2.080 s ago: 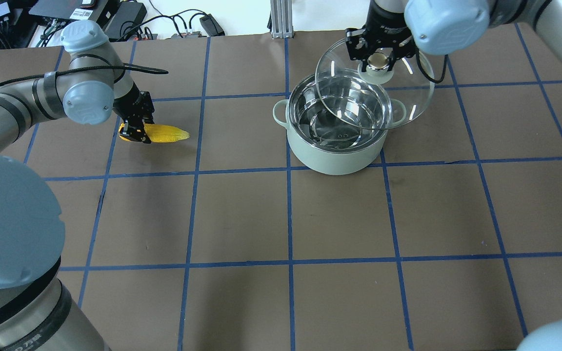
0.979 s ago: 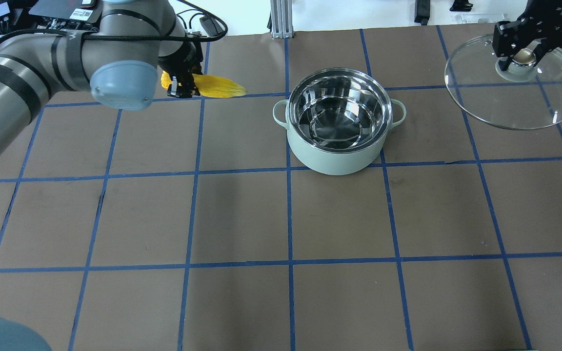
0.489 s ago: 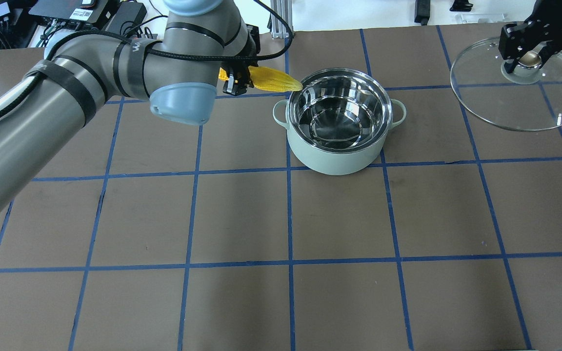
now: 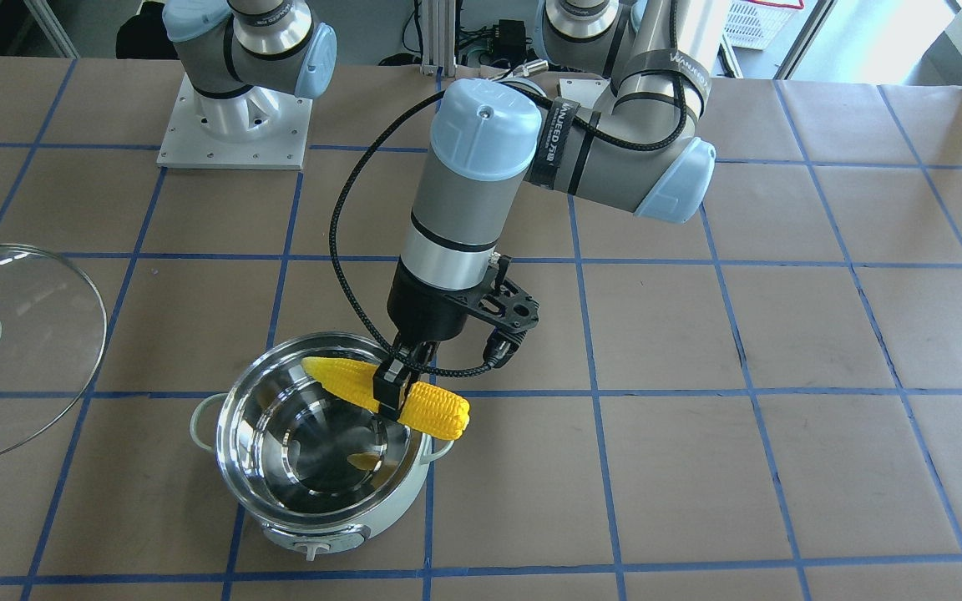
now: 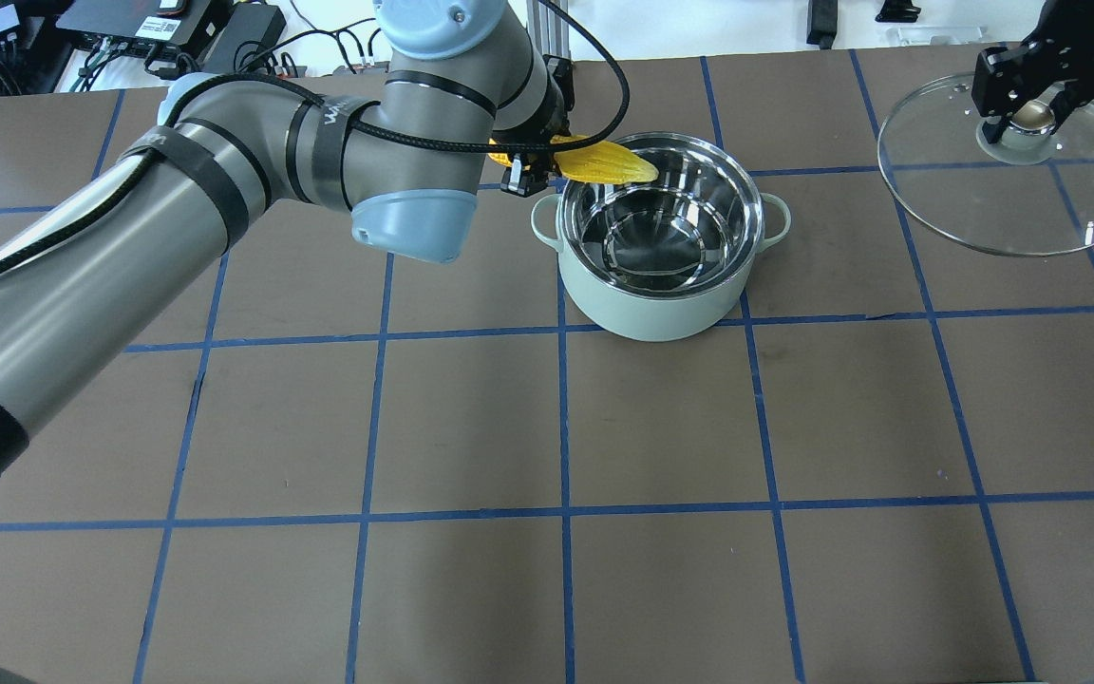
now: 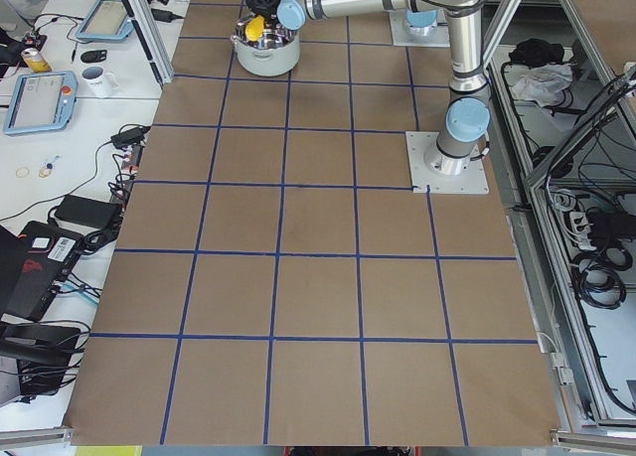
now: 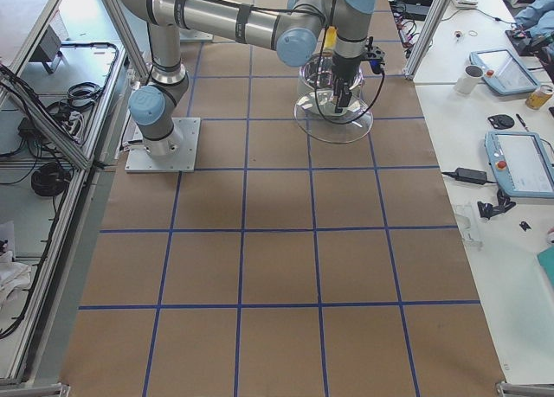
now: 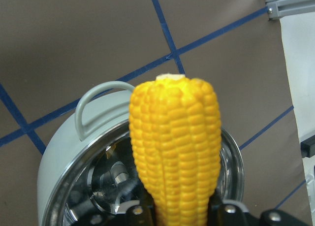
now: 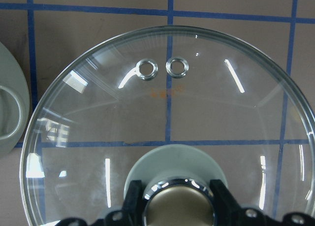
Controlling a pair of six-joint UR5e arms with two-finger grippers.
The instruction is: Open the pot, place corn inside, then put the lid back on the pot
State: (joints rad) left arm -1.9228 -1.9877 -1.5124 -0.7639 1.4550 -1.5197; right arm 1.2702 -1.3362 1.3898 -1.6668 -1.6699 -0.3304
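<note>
The mint-green pot (image 5: pixel 651 318) stands open at the table's back middle, and its steel inside holds nothing. My left gripper (image 5: pixel 520 176) is shut on the yellow corn (image 5: pixel 604 163) and holds it level above the pot's left rim. The pointed tip is over the opening and the thick end sticks out past the rim (image 4: pixel 448 413). The left wrist view shows the corn (image 8: pixel 174 152) above the pot (image 8: pixel 64 152). My right gripper (image 5: pixel 1027 104) is shut on the knob of the glass lid (image 5: pixel 1012 199) far to the pot's right. The lid also shows in the right wrist view (image 9: pixel 167 113).
Cables and electronics (image 5: pixel 129 19) lie beyond the table's far edge, next to an aluminium post (image 5: pixel 547 28). The brown table top (image 5: pixel 661 427) has a blue tape grid. A bench with tablets and a mug (image 6: pixel 99 78) runs along the table's far edge.
My left arm lifted the corn from the table's left and carried it right, over the pot's rim. My right arm swung the lid off the pot to the far right and then held still.
</note>
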